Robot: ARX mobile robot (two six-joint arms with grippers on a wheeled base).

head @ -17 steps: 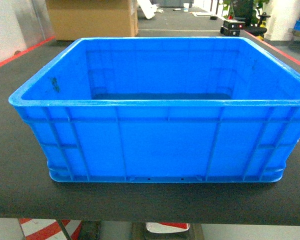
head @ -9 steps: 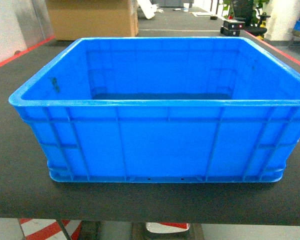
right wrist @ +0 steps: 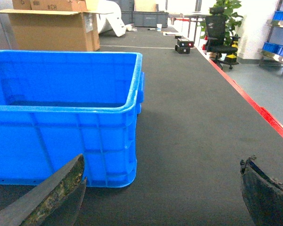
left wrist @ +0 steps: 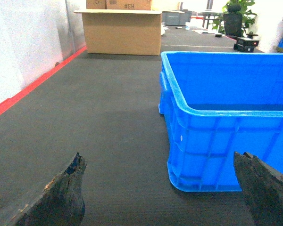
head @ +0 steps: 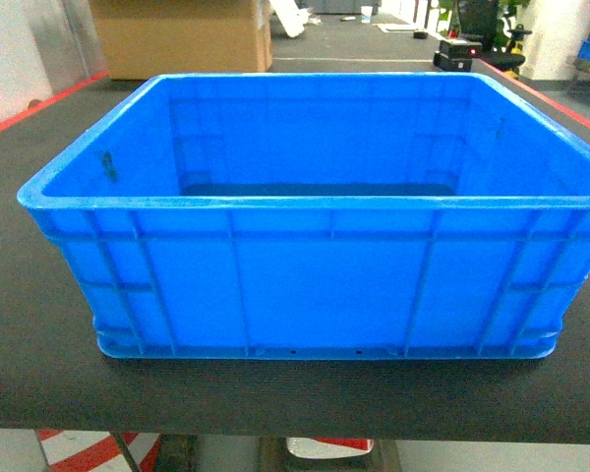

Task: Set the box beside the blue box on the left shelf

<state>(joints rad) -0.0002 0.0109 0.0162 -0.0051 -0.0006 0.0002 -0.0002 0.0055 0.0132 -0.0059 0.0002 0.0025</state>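
On dark matting (head: 20, 324), box (head: 315, 285) sits between both spread end effectors.

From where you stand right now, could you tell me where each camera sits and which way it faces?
Head: on the robot, looking forward and down at the box on the dark table; no arms show.
Left wrist: low, facing the box's left corner, open left gripper at bottom.
Right wrist: low, facing its right corner, open right gripper at bottom.
Shared: box, cardboard carton.

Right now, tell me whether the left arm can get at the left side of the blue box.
Probably yes. The left gripper is open, low and in front of the box's left corner, with only bare dark mat alongside that wall. Nothing blocks the way.
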